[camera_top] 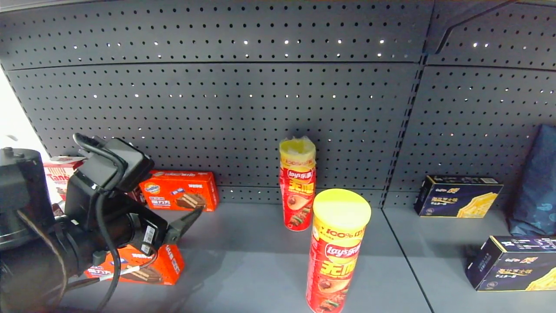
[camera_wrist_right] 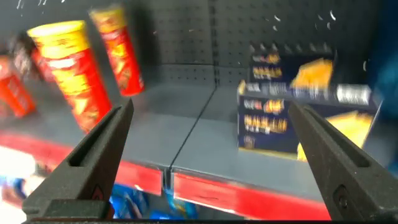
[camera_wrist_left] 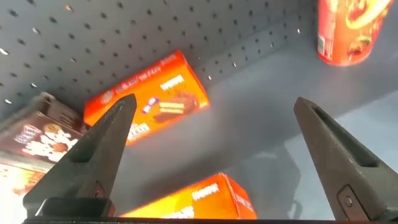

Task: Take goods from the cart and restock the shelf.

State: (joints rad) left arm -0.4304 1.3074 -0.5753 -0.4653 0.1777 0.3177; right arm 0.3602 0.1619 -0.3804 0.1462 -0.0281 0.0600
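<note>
Head view: a grey shelf (camera_top: 243, 261) runs in front of a perforated back panel (camera_top: 217, 108).
Crisp cans: two red cans with yellow lids stand upright near the middle of the shelf. The far can (camera_top: 298, 184) is close to the back panel. The near can (camera_top: 336, 252) stands just to its right.
Orange boxes: the far orange box (camera_top: 182, 190) lies at the back panel on the left. The near orange box (camera_top: 147, 267) lies flat at the near left, partly hidden by the left arm.
Red-and-white box (camera_top: 61, 171): far left, beside the far orange box.
Dark boxes: the far dark box (camera_top: 458, 196) and the near dark box (camera_top: 512, 263) lie on the right bay, with a blue bag (camera_top: 536, 182) at the right edge.
Left end effector (camera_wrist_left: 214, 109): spread wide and empty, over the shelf between the two orange boxes.
Right end effector (camera_wrist_right: 211, 109): spread wide and empty, in front of the shelf's red front edge (camera_wrist_right: 249, 190).
</note>
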